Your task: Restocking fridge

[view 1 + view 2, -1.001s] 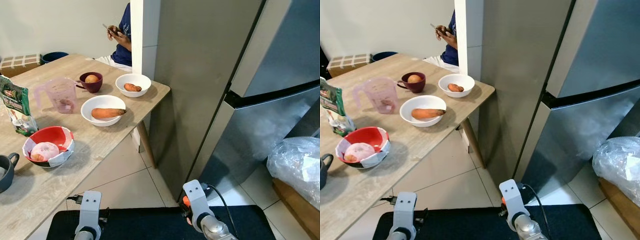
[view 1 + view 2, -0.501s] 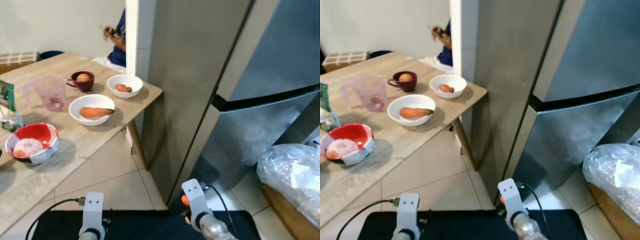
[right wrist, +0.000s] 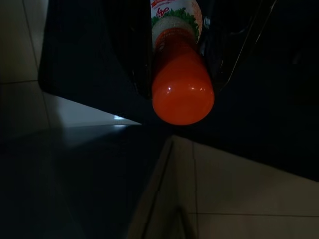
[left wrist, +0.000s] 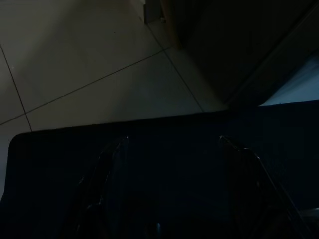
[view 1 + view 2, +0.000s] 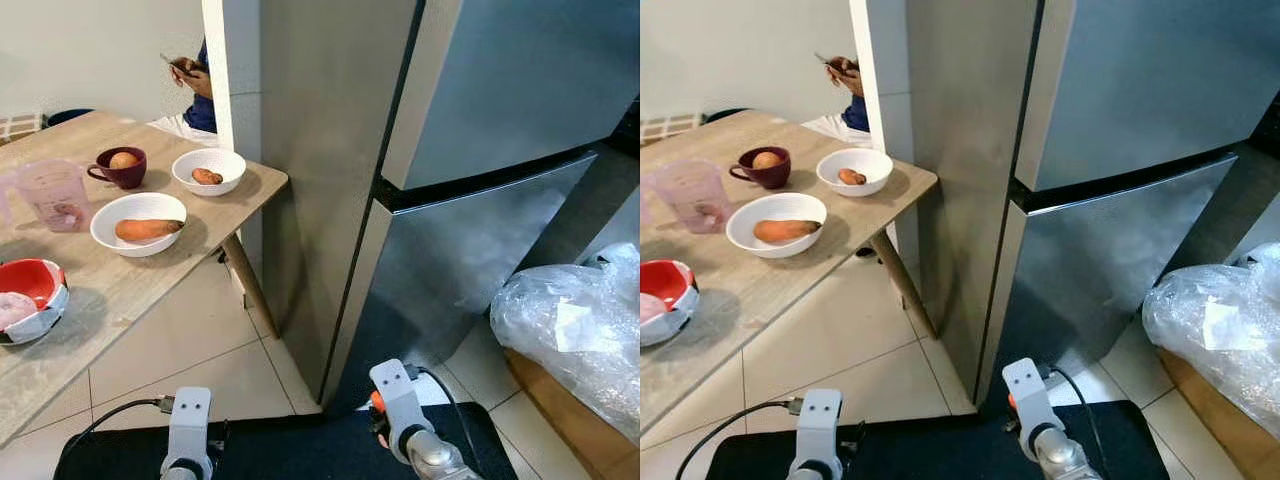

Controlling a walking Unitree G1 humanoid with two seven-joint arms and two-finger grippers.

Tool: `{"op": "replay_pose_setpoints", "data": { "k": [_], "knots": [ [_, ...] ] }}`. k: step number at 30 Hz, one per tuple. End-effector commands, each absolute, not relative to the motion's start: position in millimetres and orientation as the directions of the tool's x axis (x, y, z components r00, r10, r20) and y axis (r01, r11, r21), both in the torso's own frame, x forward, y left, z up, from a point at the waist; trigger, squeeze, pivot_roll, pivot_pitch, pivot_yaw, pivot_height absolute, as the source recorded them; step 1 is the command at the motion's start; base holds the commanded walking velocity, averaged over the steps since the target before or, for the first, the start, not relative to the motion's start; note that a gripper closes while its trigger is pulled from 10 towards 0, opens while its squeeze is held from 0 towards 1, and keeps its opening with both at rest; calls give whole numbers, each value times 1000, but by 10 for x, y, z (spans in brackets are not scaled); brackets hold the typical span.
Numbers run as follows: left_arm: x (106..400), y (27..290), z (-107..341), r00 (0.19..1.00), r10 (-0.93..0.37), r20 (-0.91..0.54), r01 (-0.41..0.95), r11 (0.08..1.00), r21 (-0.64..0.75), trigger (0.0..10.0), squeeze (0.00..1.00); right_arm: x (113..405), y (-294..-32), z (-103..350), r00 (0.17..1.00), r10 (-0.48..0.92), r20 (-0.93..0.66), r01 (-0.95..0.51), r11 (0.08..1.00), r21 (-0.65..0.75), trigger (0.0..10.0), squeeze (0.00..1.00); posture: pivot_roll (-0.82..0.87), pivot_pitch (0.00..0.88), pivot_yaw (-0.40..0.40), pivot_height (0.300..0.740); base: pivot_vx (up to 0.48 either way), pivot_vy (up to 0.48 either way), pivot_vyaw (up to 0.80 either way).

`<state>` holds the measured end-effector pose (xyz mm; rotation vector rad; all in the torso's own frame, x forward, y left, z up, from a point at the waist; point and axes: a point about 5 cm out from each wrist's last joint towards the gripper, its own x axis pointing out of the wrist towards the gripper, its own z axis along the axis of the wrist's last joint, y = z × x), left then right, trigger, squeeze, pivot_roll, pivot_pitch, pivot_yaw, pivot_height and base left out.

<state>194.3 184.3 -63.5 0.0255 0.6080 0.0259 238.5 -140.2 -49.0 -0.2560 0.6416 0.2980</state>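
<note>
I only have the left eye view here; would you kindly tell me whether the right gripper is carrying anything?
Observer: Yes. In the right wrist view, the right gripper is shut on a bottle with an orange cap and a printed label.
Operator: Thank you. And the left gripper?
Observer: The left wrist view is dark, but the left gripper is open, its fingers apart with nothing between them.

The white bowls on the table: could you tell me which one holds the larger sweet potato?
The nearer white bowl, beside the pink jug; the farther bowl, at the table's corner, holds a smaller piece.
</note>
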Motion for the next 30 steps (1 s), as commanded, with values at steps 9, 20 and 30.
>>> {"op": "replay_pose_setpoints", "data": {
  "k": [9,20,30],
  "knots": [
    [1913,1801,-655,814,-10,-581,55,997,59,10000,0,2379,-1425,-501,749,193,-634,-340,933,-118,10000,0,-43,33,-71,740,0,0,-89],
    [1912,1775,-658,813,-23,-582,74,995,65,10000,0,2360,-1433,-516,745,186,-640,-337,934,-121,10000,0,-39,32,-68,740,0,0,-800],
    [1924,1766,-651,816,-24,-577,78,995,69,10000,0,2367,-1413,-510,750,189,-634,-332,937,-113,10000,0,-37,31,-68,740,0,0,-800]
  ]
}}
